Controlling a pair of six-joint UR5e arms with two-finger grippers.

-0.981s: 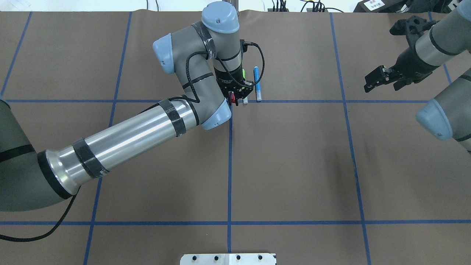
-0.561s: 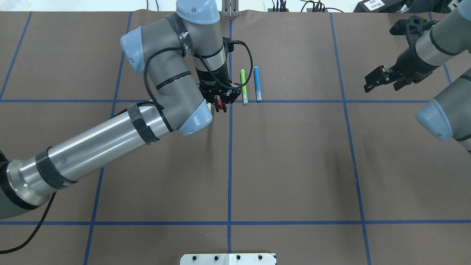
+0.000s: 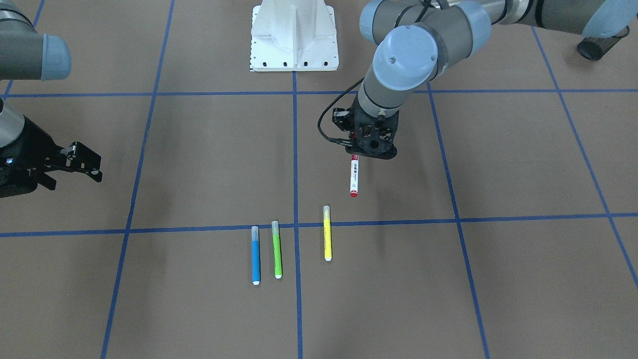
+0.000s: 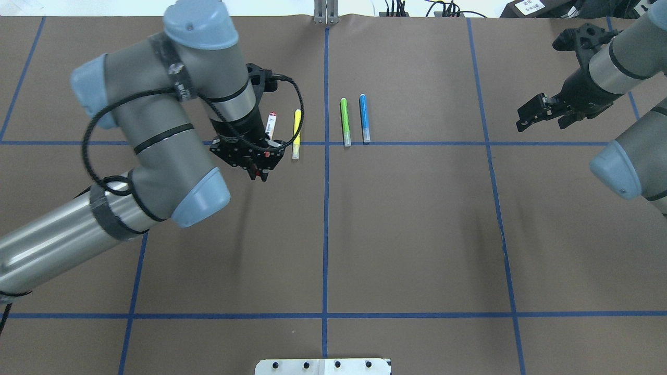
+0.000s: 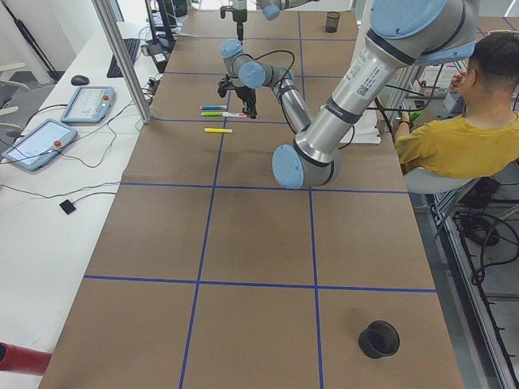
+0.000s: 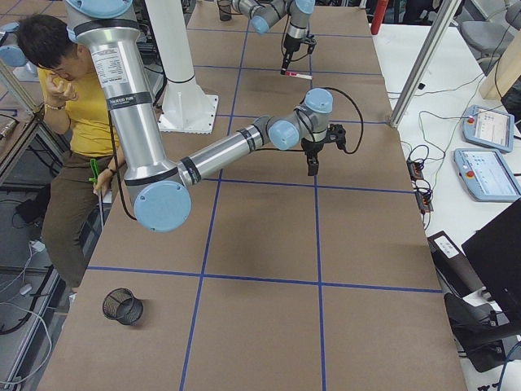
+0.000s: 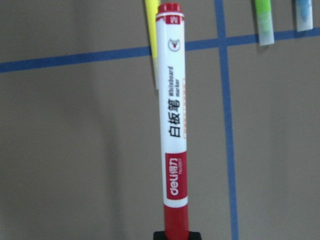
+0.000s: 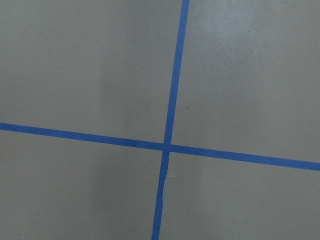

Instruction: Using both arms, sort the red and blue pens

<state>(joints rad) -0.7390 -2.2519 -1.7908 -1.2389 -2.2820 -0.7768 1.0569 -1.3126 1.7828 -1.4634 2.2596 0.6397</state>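
Item: red-capped marker (image 7: 172,125), white barrel, left wrist view.
- Along the barrel, black: "白板笔", with small "Whiteboard marker" beside it.
- Red band near the cap, white print: "deli", followed by tiny characters too fine to read.
- Far end: small red emblem, illegible.

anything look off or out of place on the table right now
Nothing stands out. The blue highlighter, green highlighter and yellow highlighter lie straight and roughly parallel, with no spill or damage. The red marker is simply held by one red end in the left pincer; the right pincer is open and empty.
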